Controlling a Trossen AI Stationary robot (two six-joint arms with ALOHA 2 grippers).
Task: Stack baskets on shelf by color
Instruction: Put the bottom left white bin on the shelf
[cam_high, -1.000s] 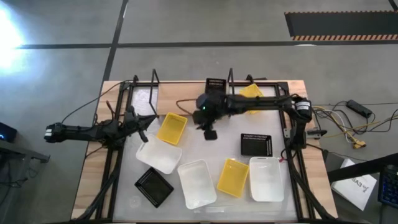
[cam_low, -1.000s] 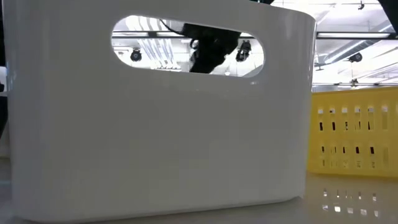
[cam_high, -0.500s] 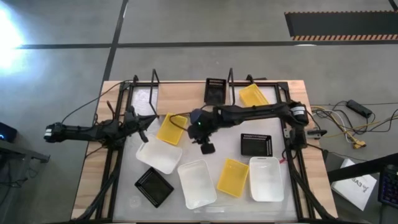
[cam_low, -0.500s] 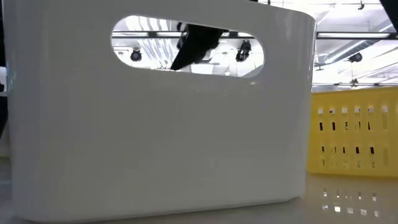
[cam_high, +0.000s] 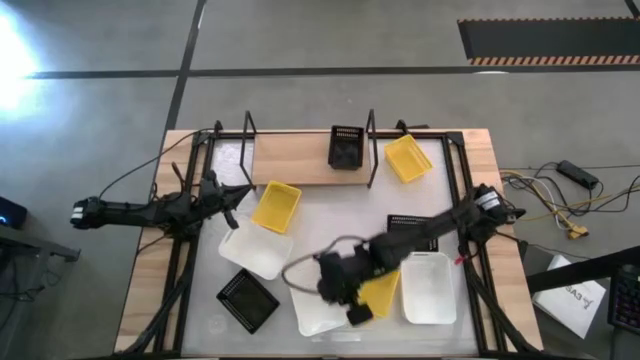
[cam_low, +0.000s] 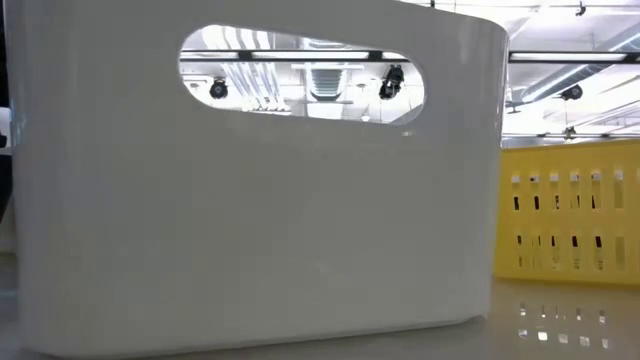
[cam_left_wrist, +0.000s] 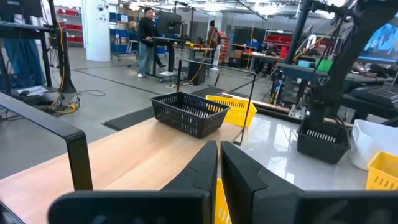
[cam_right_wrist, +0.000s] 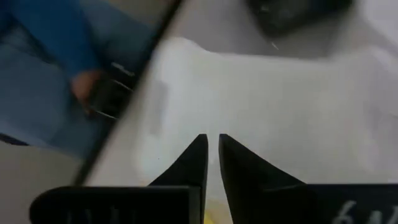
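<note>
The shelf (cam_high: 300, 160) sits at twelve o'clock on the desk (cam_high: 330, 225), carrying one black basket (cam_high: 345, 148). The right pincer (cam_high: 358, 312), nearly shut and empty-looking, hangs at the near corner of a yellow basket (cam_high: 378, 288) whose long axis points toward one o'clock. The left pincer (cam_high: 232, 208), shut, waits at nine o'clock.

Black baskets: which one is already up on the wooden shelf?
The black basket at the shelf's right end, between the wire uprights. The other two black ones lie on the white tabletop.
</note>
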